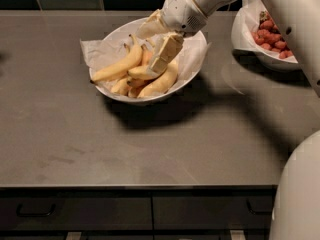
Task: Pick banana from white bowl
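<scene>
No readable writing, labels, brands or numbers anywhere in view.
The cream-coloured two-finger gripper (pixel 148 51) bears no marking; it extends into the wide, round, paper-lined white bowl (pixel 112 39) from its 1 o'clock rim, fingers spread apart.

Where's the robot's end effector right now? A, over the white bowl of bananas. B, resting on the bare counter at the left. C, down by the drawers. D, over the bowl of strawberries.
A: the end effector hangs right above the bananas in the white bowl, well apart from the strawberry bowl.
</scene>
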Robot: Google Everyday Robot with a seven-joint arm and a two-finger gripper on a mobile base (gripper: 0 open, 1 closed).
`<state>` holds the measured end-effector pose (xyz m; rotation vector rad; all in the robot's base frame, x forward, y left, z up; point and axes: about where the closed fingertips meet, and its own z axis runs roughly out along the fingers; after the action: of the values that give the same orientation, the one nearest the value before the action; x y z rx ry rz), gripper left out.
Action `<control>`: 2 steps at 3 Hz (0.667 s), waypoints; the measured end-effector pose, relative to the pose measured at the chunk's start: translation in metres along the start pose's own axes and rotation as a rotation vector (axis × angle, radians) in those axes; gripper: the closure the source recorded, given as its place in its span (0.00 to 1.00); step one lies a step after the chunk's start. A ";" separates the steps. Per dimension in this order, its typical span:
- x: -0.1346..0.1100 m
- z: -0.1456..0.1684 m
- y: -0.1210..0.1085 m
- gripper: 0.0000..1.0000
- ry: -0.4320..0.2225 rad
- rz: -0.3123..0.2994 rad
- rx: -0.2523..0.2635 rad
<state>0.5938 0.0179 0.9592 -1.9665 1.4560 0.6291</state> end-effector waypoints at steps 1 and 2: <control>0.005 0.004 0.000 0.30 0.008 0.009 0.013; 0.010 0.010 0.001 0.18 0.009 0.018 0.009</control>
<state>0.5960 0.0179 0.9448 -1.9542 1.4808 0.6213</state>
